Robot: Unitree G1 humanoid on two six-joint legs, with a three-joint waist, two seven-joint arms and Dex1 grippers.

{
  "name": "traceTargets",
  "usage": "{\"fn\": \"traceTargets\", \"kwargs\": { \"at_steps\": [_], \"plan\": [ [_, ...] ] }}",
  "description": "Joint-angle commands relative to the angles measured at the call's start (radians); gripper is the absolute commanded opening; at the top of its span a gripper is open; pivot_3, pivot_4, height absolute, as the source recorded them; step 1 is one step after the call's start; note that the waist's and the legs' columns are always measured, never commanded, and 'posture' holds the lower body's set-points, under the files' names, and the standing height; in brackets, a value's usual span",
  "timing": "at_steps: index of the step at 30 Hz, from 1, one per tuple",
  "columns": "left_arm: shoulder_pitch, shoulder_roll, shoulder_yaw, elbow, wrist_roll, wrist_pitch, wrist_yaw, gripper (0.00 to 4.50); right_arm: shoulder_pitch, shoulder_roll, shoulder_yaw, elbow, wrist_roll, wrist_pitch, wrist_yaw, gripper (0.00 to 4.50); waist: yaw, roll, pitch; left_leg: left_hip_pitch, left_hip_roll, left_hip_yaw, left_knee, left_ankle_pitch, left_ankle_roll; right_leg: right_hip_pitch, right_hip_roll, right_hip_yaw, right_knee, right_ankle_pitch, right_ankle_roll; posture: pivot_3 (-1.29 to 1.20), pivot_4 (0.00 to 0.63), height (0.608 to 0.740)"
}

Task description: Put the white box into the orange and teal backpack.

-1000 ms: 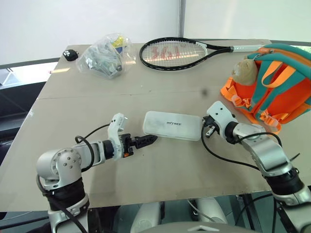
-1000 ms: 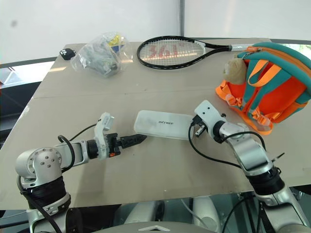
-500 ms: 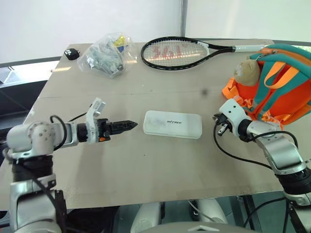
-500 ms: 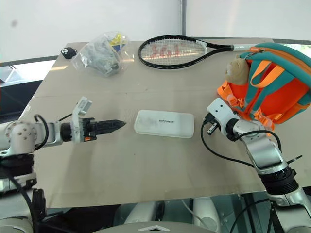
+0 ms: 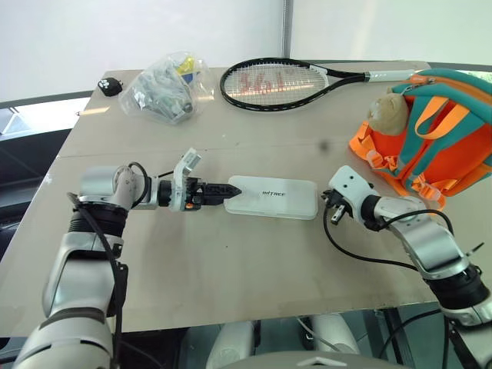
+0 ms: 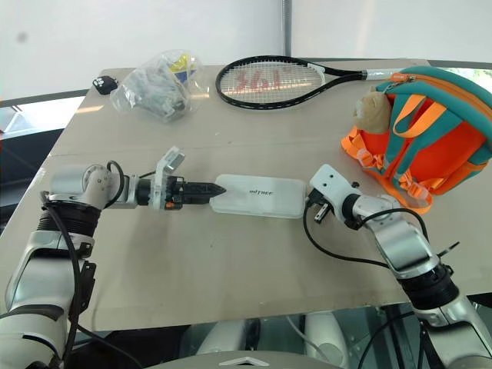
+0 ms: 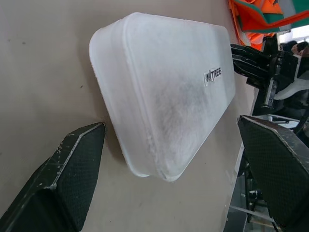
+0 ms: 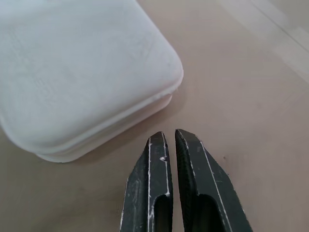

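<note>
A: Where's the white box (image 5: 274, 197)?

B: Flat on the table (image 5: 231, 277), mid-table, with the orange and teal backpack (image 5: 430, 131) at its two o'clock, well apart. The left pincer (image 5: 229, 188) is spread wide at the box's nine o'clock end; the right pincer (image 8: 169, 140), pressed together and empty, sits just beside the three o'clock end.

A: Which step?

B: Grasping, I'd say. Next the left fingers (image 7: 67, 179) must close across that end.

A: Room?

B: Bare table at six o'clock; a racket (image 5: 280, 81) and a plastic bag (image 5: 165, 88) lie far off at twelve.
</note>
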Motion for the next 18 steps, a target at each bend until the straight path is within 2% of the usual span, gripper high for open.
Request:
{"fn": "traceTargets", "kwargs": {
  "at_steps": [1, 10, 13, 14, 15, 18],
  "plan": [
    [-0.003, -0.022, -0.025, 0.016, 0.016, 0.0, -0.036, 4.5, -0.049, 0.032, 0.045, 0.013, -0.032, -0.04, 0.007, 0.13, 0.0, 0.0, 0.0, 0.0, 0.0, 0.0, 0.0, 0.0, 0.0, 0.0, 0.0, 0.0, 0.0, 0.0, 0.0, 0.0, 0.15, 0.74],
    [0.041, -0.06, 0.039, 0.007, -0.006, 0.041, -0.046, 4.5, -0.064, 0.098, 0.055, 0.034, -0.055, -0.071, 0.01, 0.13, 0.0, 0.0, 0.0, -0.001, 0.0, -0.001, 0.001, 0.0, 0.0, 0.0, 0.0, -0.001, 0.0, 0.0, 0.0, 0.0, 0.15, 0.74],
    [0.071, -0.073, 0.074, -0.014, -0.015, 0.058, -0.035, 3.64, -0.045, 0.096, 0.043, 0.019, -0.052, -0.077, 0.01, 0.0, -0.001, 0.0, 0.0, 0.0, 0.0, -0.002, 0.001, 0.0, 0.0, 0.0, 0.0, -0.001, 0.0, 0.0, 0.0, 0.0, 0.15, 0.74],
    [0.082, -0.075, 0.083, -0.025, -0.022, 0.065, -0.037, 3.22, -0.037, 0.094, 0.032, 0.013, -0.051, -0.077, 0.006, 0.0, -0.001, 0.0, 0.0, 0.0, 0.0, -0.002, 0.001, 0.0, 0.0, 0.0, 0.0, -0.001, 0.001, 0.0, 0.0, 0.0, 0.15, 0.74],
    [0.092, -0.076, 0.091, -0.036, -0.03, 0.073, -0.038, 2.58, -0.029, 0.092, 0.018, 0.007, -0.05, -0.08, -0.001, 0.0, -0.001, 0.0, 0.0, 0.0, 0.0, -0.002, 0.001, 0.0, 0.0, 0.0, 0.0, -0.001, 0.001, 0.0, 0.0, 0.0, 0.15, 0.74],
    [0.113, -0.083, 0.115, -0.06, -0.044, 0.081, -0.022, 1.64, 0.014, 0.068, -0.055, -0.039, -0.032, -0.093, -0.009, 0.0, 0.005, 0.0, 0.0, -0.001, 0.0, -0.003, 0.001, 0.0, 0.0, 0.0, -0.001, -0.002, 0.001, 0.0, 0.0, 0.0, 0.15, 0.74]
  ]
}}
